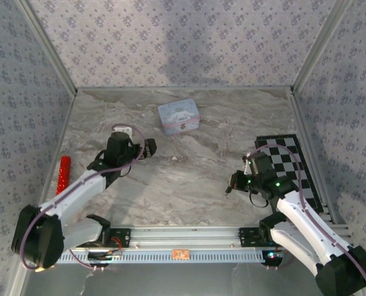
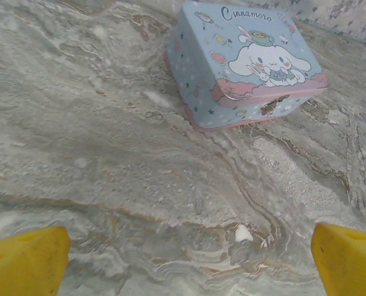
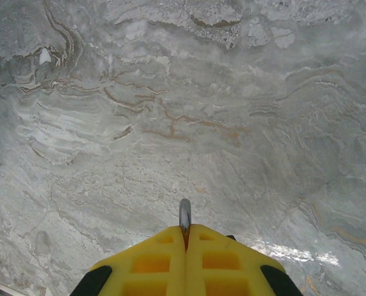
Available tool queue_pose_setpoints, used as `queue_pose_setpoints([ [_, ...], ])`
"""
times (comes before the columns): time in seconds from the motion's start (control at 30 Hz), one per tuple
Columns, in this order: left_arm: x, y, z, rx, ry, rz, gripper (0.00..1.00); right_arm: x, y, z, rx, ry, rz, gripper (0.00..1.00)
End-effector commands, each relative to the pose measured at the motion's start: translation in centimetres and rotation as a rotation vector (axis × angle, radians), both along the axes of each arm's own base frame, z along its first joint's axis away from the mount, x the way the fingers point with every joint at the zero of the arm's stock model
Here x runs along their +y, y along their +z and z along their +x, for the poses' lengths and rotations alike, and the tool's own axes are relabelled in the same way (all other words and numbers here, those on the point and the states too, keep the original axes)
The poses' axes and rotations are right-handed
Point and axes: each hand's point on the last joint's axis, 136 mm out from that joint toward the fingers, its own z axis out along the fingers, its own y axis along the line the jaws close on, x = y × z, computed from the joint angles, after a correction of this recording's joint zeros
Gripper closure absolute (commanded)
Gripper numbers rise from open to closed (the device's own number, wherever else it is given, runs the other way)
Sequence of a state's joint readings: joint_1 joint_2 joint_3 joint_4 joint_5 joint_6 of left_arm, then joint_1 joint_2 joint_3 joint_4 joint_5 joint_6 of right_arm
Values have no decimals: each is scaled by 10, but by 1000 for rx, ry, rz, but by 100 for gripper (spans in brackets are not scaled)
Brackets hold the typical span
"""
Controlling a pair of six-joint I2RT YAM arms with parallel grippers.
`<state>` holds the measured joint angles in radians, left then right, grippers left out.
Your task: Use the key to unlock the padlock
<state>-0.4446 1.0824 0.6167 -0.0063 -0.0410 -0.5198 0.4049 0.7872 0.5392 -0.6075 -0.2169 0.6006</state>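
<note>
The right wrist view gives what the overhead cannot: the right gripper (image 3: 184,231) has its yellow fingers pressed together, and a slim metal sliver, the key (image 3: 184,214), sticks out from the seam between them, pointing forward above the bare marbled table (image 1: 189,179). From above, that gripper is just a dark cluster well to the right of the pale blue tin (image 1: 178,117) and nearer the arm bases, and the key is too small to pick out there.

The left wrist view shows the left gripper (image 2: 186,262) spread wide, one yellow fingertip in each lower corner and nothing between them but tabletop. It faces the tin, which lies ahead and a little to the right, lid shut, cartoon print upward. At the tin's front seam hangs a small dark bit that may be the padlock (image 2: 271,106), though it is too small to tell for sure. A white fleck (image 2: 243,233) lies on the table between this gripper and the tin.

The overhead view adds a red cylinder (image 1: 63,174) far left of the tin and a checkered board (image 1: 294,163) to the tin's right, behind the right arm. Nothing stands between either gripper and the tin.
</note>
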Motion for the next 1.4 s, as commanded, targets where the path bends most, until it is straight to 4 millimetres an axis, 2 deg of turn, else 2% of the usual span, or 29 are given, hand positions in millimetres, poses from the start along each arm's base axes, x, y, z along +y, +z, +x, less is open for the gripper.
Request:
queue_pose_setpoints([
  [0.0, 14, 20, -6, -95, 35, 4, 0, 2, 10, 5, -5, 8, 0, 100],
  [0.17, 25, 13, -22, -108, 50, 7, 0, 4, 5, 13, 8, 18, -19, 100],
  [0.4, 41, 3, -33, -123, 120, -4, 0, 9, -8, 33, -17, 23, -37, 100],
  [0.67, 45, -2, -33, -111, 128, 18, 0, 19, -21, 52, -42, 45, -2, 100],
  [1.07, 44, -5, -33, -104, 128, 16, 0, 10, -41, 81, -42, 3, 7, 100],
  [1.23, 45, -6, -32, -100, 134, 21, 0, 18, -51, 90, -30, 20, 35, 100],
  [1.37, 45, -9, -33, -90, 133, 22, 0, 23, -48, 95, -54, 29, 66, 100],
])
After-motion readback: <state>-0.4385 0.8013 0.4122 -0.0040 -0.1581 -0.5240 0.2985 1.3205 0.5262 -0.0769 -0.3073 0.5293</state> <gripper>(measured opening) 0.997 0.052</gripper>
